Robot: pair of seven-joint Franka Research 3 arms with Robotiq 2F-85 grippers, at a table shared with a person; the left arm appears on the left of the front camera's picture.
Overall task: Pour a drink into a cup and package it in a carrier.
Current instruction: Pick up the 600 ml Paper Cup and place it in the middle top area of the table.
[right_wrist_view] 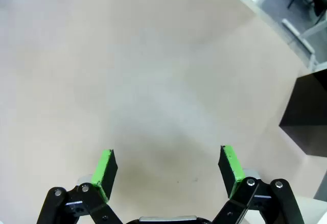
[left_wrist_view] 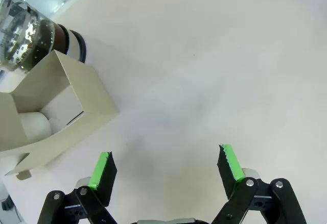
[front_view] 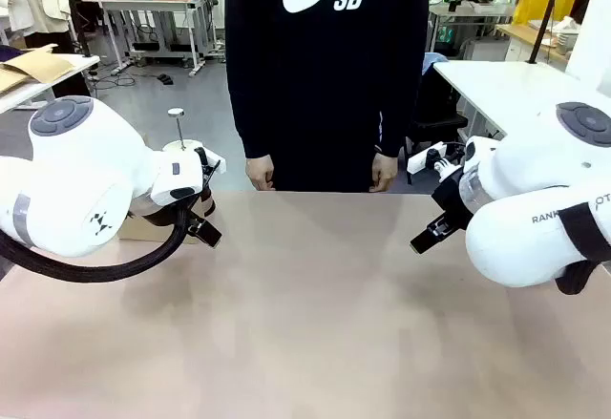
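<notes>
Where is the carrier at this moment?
Left wrist view: the carrier sits on the table at picture left, next to the glass pitcher, clear of the open left gripper.

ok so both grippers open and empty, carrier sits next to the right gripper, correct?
Wrong side: the carrier sits next to the left gripper, as the left wrist view shows. That gripper and the right gripper are both open and empty.

The front camera faces across the bench (front_view: pixel 315 324) toward a person (front_view: pixel 325 75); both wrist cameras look down closely at that same bench.
</notes>
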